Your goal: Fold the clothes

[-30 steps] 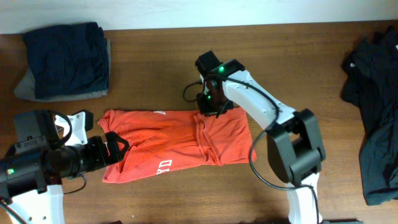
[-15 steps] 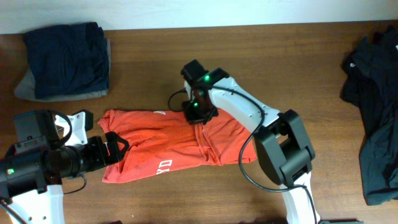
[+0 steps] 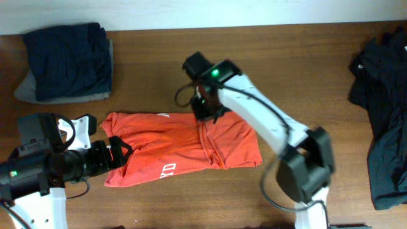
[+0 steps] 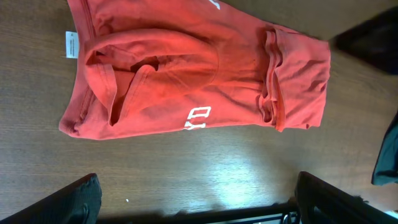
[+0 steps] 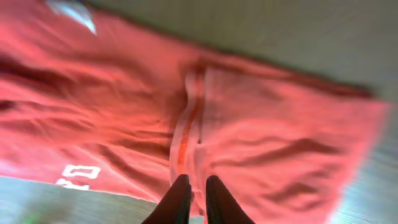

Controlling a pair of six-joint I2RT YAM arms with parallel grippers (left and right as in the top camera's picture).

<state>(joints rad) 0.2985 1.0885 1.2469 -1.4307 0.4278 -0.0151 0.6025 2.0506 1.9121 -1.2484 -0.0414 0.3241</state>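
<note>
Overhead view is coming through evenly lit and sharp except for the blurred right arm, with only soft, faint shadows lying on the table [image 3: 159, 76]. Left wrist view is catching a pale glare patch on the wood just below the orange-red T-shirt [image 4: 186, 74], and its bottom corners are going dark. Right wrist view is smearing badly with motion blur, so fabric edges are streaking.
</note>
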